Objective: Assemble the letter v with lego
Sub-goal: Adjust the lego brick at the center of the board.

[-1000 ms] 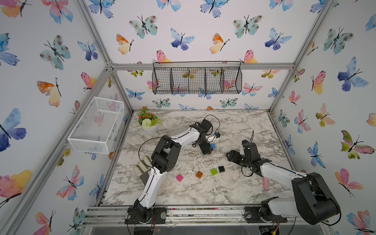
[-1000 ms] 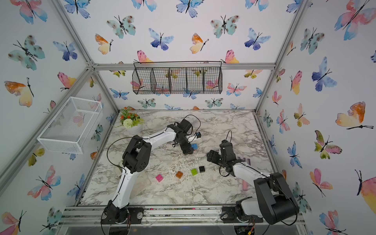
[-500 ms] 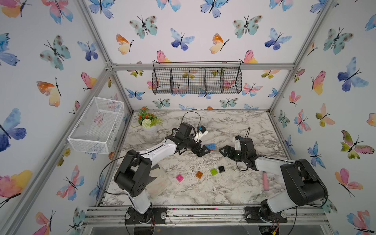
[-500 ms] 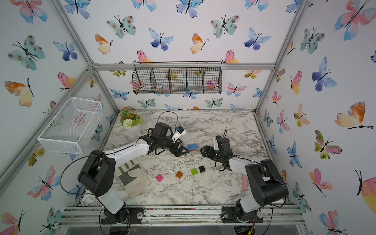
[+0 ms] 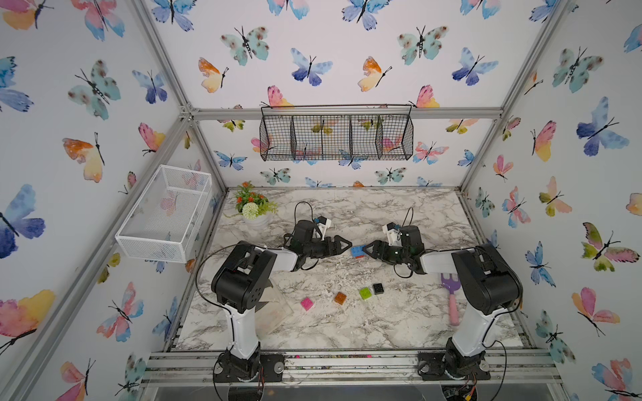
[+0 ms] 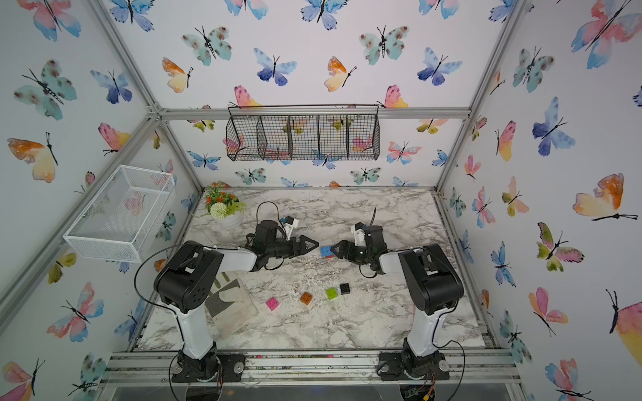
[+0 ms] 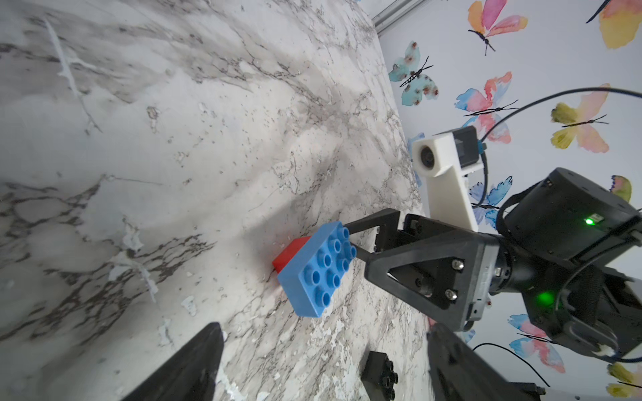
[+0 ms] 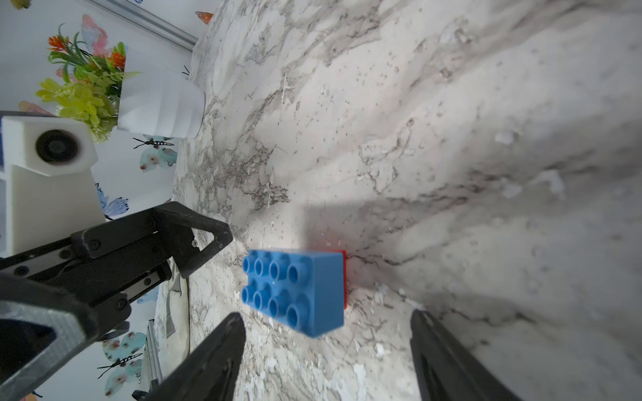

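Note:
A blue lego brick (image 5: 357, 250) (image 6: 326, 250) (image 7: 318, 269) (image 8: 298, 288) sits stacked on a red one (image 5: 360, 257) (image 7: 290, 255) (image 8: 344, 277) at mid-table. My left gripper (image 5: 342, 243) (image 6: 311, 244) (image 7: 323, 361) stands open just left of the stack, holding nothing. My right gripper (image 5: 369, 248) (image 6: 336, 249) (image 8: 326, 350) is open too, its fingertips either side of the blue brick's right end. Nearer the front lie loose pink (image 5: 307, 303), orange (image 5: 340, 298), lime-green (image 5: 365, 292) and black (image 5: 378, 288) (image 7: 380, 375) bricks.
A pink-handled purple fork lies at the right by the right arm. A white flower pot (image 5: 255, 217) stands at the back left. A clear plastic sheet (image 5: 274, 309) lies front left. Wire baskets (image 5: 166, 215) (image 5: 335, 137) hang on the walls.
The left arm has lifted and its gripper has backed off to the left of the blue brick. The right gripper has slid left up to the brick.

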